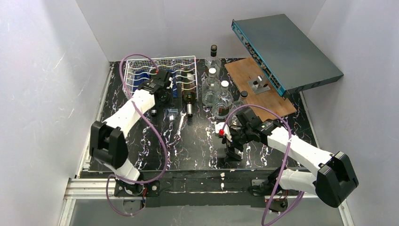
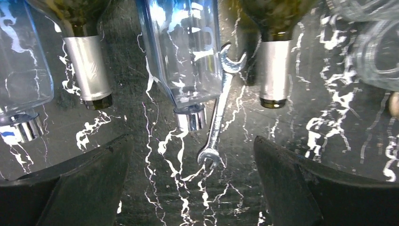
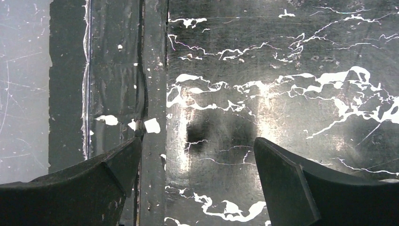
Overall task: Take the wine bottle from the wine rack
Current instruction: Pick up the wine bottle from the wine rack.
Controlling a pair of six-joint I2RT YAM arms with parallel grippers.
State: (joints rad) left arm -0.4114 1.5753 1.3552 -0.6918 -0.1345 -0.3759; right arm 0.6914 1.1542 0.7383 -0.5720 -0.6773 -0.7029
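The silver-white wire wine rack [image 1: 160, 66] stands at the back left and holds several bottles lying with their necks toward me. A dark green wine bottle [image 1: 189, 94] lies at its right end, its silver-foiled neck [image 2: 274, 70] sticking out. A second foiled wine neck [image 2: 89, 70] shows further left. Between them lies a clear bluish bottle [image 2: 183, 52] with a silver cap. My left gripper [image 1: 163, 99] hangs open and empty over the rack's front, pointing down [image 2: 193, 188]. My right gripper [image 1: 230, 146] is open and empty, low over the table near its front edge [image 3: 197, 183].
A steel wrench [image 2: 217, 122] lies on the black marbled table in front of the rack [image 1: 181, 123]. Several clear glass bottles [image 1: 214, 89] stand right of the rack. A brown wooden board [image 1: 263, 94] carries a small metal bracket, and a flat teal-grey box [image 1: 287, 47] leans over it.
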